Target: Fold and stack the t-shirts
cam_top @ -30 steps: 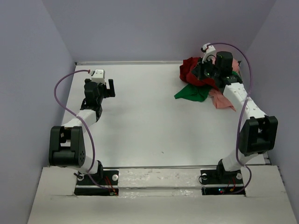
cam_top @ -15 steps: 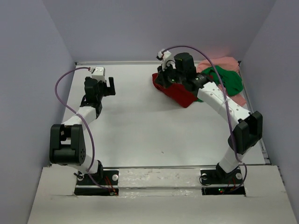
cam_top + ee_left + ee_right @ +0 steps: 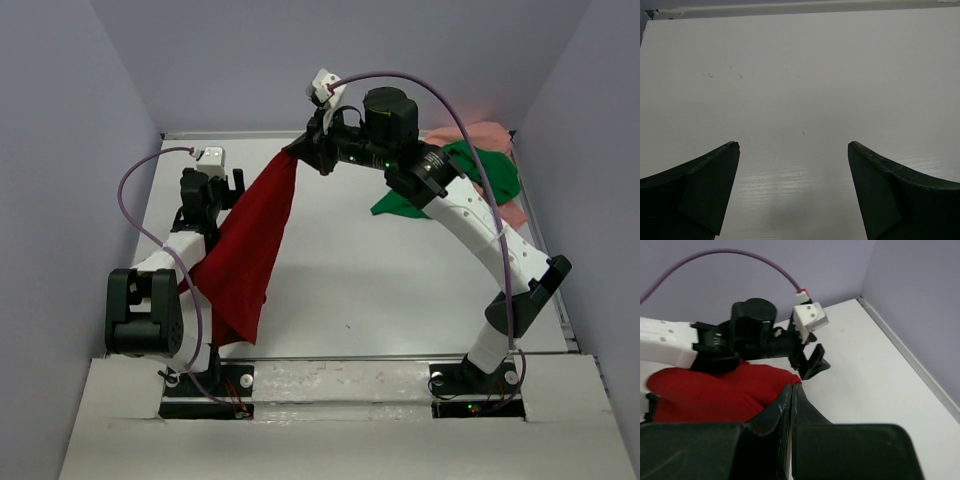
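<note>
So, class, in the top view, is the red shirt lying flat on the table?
No, the red shirt hangs in the air from the right end effector.

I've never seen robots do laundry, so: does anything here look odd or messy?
The dark red t-shirt dangles in mid-air from the right gripper, hanging past the left arm. The green t-shirt and pink t-shirt lie crumpled in the far right corner.

White tabletop [image 3: 400, 290], plain lavender walls [image 3: 250, 60] on three sides, pale ledge [image 3: 350, 440] along the near edge, soft even light
</note>
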